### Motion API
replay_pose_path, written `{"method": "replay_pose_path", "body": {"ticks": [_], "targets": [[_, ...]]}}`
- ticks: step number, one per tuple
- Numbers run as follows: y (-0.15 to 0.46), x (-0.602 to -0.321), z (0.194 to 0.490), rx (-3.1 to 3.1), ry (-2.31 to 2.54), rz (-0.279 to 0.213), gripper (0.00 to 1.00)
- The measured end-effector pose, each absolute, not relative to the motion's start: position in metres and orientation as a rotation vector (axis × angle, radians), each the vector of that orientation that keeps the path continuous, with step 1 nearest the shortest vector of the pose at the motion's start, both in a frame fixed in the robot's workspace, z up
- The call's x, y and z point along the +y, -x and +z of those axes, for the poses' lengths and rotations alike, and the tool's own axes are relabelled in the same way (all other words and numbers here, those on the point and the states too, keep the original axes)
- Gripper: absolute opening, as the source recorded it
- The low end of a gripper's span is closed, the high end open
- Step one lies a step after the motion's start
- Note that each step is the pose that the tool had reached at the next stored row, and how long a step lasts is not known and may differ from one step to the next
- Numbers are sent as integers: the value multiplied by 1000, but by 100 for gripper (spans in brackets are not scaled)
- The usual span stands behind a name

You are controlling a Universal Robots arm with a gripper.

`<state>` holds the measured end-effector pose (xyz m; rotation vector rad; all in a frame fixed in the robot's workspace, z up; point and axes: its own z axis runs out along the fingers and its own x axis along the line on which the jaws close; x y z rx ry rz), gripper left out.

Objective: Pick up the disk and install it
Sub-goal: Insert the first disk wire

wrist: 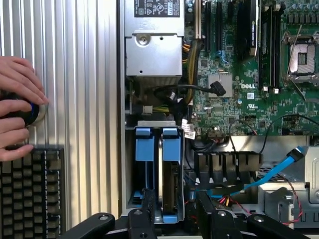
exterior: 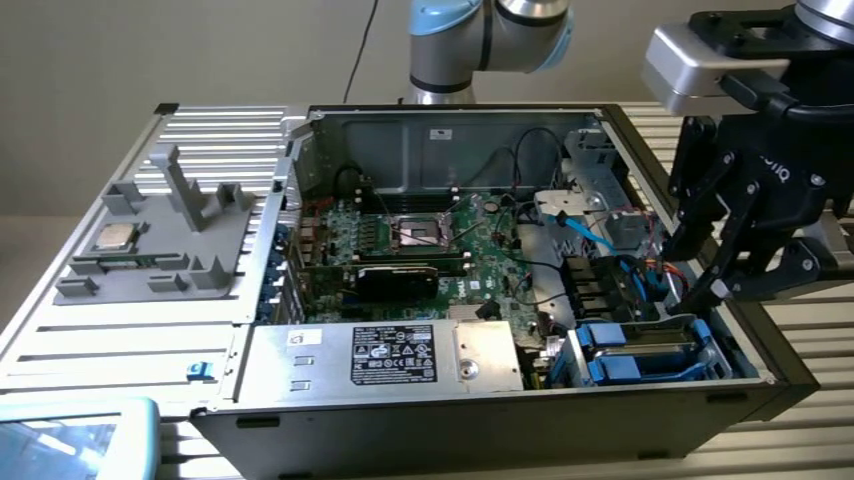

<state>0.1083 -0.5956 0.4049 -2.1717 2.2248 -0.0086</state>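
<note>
You have the black pincer (exterior: 734, 285) hanging over the corner of the open black computer case (exterior: 534, 420) where the drive bay sits, just past the end of the big silver power-supply box with its black-and-white label (exterior: 387, 355). Its fingers stand apart and hold nothing. In the wrist view the pincer (wrist: 177, 211) shows one finger on each side of the disk's near end, with a clear gap on the side away from the case wall.

The disk (exterior: 641, 350), a flat silver-grey hard drive in a bright blue plastic carrier, is seated on its edge in that bay, right beside the power-supply box. Its blue handles point toward the box, as the wrist view shows (wrist: 169, 184).

Further from the box, deeper inside the case, lies the green motherboard (exterior: 441, 250), and a light blue flat cable (exterior: 587, 235) runs above the bay. Outside the case, well away from the box, a small square silver chip (exterior: 114, 238) rests on a grey plastic fixture (exterior: 174, 215).

On the ribbed silver tabletop (wrist: 84, 74) alongside the box's wall of the case, a person's hand (wrist: 17, 89) rests on a round black knob (wrist: 27, 112), next to a black keyboard (wrist: 30, 194).
</note>
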Motion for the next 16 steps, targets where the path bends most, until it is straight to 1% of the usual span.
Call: {"method": "replay_pose_path", "body": {"ticks": [10,16], "targets": [[-134,-582,403,2225,2172,-9,46],[-150,-576,396,2227,2170,-9,46]]}}
